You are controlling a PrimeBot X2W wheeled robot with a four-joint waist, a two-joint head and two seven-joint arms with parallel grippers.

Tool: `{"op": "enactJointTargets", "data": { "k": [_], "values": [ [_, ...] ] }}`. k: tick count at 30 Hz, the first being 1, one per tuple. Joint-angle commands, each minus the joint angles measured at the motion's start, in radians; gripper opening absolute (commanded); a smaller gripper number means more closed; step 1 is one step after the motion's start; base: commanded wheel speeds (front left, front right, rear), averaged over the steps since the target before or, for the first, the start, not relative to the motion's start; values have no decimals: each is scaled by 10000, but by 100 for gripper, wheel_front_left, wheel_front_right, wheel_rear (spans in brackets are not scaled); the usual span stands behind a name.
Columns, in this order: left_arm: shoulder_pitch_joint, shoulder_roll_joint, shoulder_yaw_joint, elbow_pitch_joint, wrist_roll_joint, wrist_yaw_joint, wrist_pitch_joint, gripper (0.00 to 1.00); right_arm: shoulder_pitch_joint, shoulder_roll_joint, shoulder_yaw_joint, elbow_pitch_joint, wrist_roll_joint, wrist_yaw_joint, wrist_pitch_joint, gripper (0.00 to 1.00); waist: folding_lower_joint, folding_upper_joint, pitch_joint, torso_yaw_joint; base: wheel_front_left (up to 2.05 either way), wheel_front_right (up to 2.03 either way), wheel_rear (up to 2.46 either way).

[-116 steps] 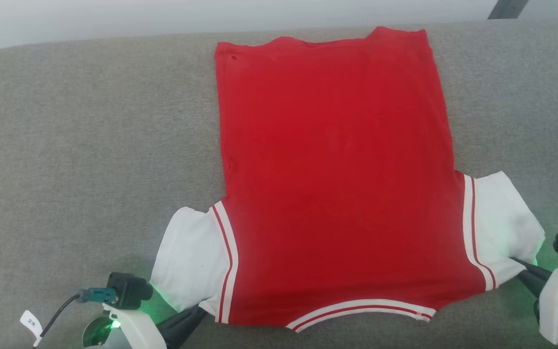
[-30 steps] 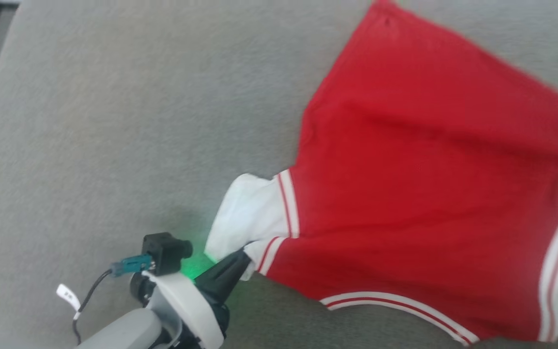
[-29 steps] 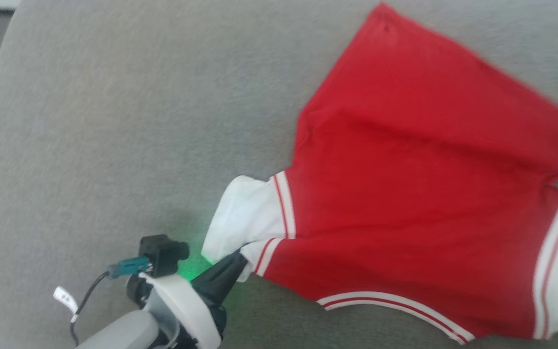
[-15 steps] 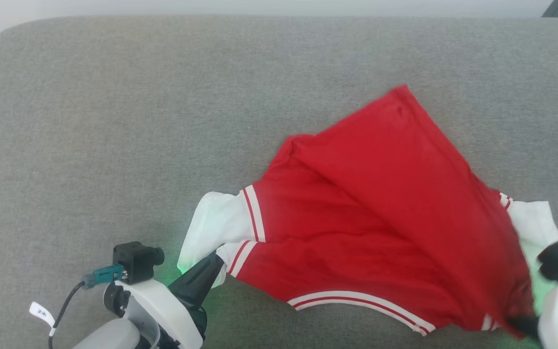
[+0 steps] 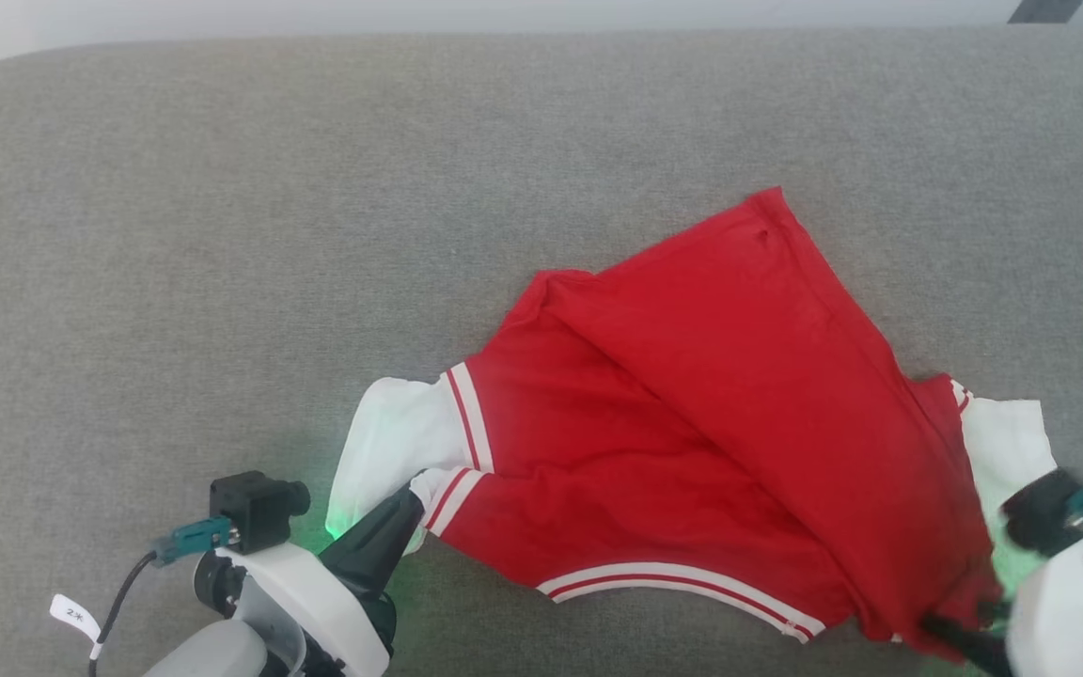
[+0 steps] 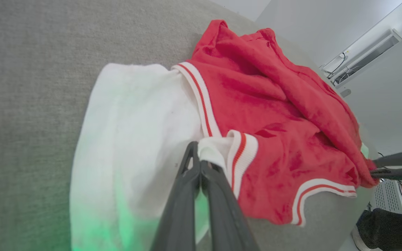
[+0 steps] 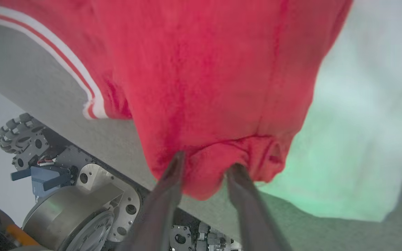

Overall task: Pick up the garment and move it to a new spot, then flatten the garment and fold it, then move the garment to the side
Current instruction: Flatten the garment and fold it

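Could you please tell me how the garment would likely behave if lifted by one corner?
Probably floppy: the garment lies doubled over in soft folds. Likely light and thin: its striped edge fits inside the shut left claw.

The cushion lies bare across its left half and along the far edge (plain grey cloth); the shirt covers the near right, down to the near edge.

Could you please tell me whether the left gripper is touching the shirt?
Touching. The left wrist view shows the left gripper shut on a striped white corner of the shirt, with the cloth pinched between its fingertips.
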Motion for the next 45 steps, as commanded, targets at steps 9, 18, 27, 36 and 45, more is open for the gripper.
{"op": "enactJointTargets", "data": {
  "k": [9,18,27,36,45],
  "values": [
    [351,-198,351,-19,303,32,3,0,252,-721,-3201,-2296,1196,-14,337,100,0,1,0,13,0,0,0],
    [70,-474,165,-176,507,30,5,0,-2655,-587,-3126,-1622,405,-10,-58,100,0,1,497,500,0,0,0],
    [-880,-923,-464,-49,567,29,17,0,-7261,13,439,2008,-923,-10,366,100,0,1,1650,1482,0,0,0],
    [-1276,-1349,-892,249,391,32,20,0,-8703,-312,3086,4483,-1072,-15,537,100,0,1,1951,2074,0,0,0],
    [-1363,-1370,-953,408,267,31,16,0,-8924,-404,3909,5459,-387,-17,-227,0,0,1,1645,2105,0,0,0]
  ]
}}
